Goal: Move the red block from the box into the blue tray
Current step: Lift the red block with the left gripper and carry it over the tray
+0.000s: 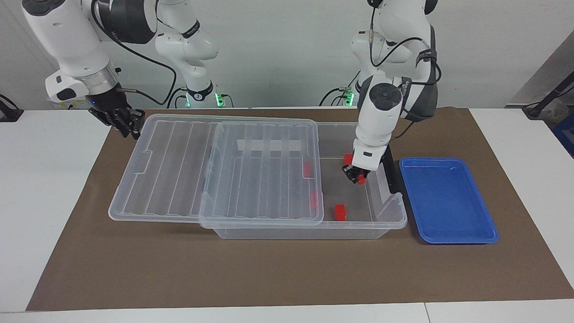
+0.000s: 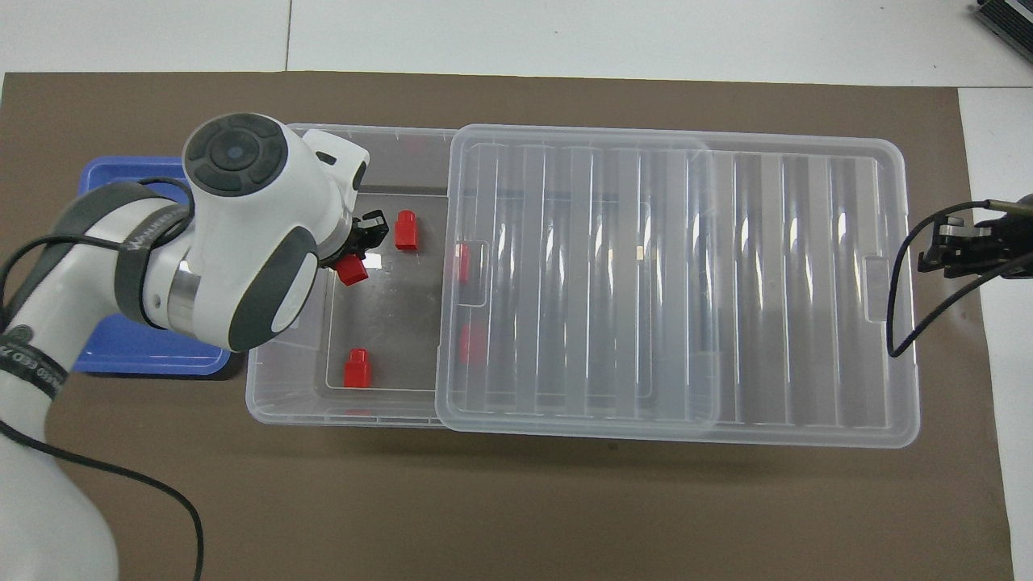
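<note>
Inside the open end of the box (image 1: 309,226), the left gripper (image 1: 356,175) pinches 1 red block (image 1: 360,178); carrying it to the empty blue tray (image 1: 448,199) beside the box remains.

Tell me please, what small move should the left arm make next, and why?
Probably lift straight up. The left gripper is down inside the box and appears shut on a red block. The blue tray beside the box holds no block, so the block must clear the box wall first. The right gripper waits at the lid's end.
</note>
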Controlling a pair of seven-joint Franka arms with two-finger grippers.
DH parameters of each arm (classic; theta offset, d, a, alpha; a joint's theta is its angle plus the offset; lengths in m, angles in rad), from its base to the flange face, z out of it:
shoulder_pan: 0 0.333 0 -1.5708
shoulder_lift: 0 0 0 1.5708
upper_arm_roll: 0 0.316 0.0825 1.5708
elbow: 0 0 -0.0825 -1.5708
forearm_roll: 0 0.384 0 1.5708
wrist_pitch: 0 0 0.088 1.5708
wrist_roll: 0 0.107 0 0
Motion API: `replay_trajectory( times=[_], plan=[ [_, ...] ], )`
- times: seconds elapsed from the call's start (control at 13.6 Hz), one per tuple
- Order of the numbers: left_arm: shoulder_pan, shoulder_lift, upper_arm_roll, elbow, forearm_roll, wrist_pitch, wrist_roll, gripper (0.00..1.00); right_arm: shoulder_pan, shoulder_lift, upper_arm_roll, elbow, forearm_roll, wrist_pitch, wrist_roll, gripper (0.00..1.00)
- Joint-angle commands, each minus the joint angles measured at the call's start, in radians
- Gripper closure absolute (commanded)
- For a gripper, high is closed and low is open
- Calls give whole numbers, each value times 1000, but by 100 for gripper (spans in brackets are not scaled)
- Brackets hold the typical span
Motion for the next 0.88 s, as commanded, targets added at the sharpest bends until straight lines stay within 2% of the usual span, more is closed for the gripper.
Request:
replay_trajectory(
  times=[0.0, 0.22, 0.37, 0.51, 0.74, 0.81],
  plan=[
    [59, -6, -5, 112, -49, -131, 0, 100, -49, -40, 3, -116, 2, 113, 0, 100],
    [134, -6, -13, 224, -66, -309, 56, 100, -91, -33, 4, -176, 1, 179, -1, 100],
    [187, -22, -5, 236, -67, -380, 192, 100, -112, -34, 4, -233, 2, 234, -3, 100],
    [252, -53, 4, 235, -57, -381, 362, 100, -138, -33, 3, -271, 2, 274, -13, 100],
    [395, -70, 0, 197, -55, -329, 726, 100, -149, -25, 4, -325, 2, 349, -9, 100],
    [420, -81, 0, 169, -54, -296, 765, 100, -140, -23, 4, -325, 2, 353, -3, 100]
  ],
)
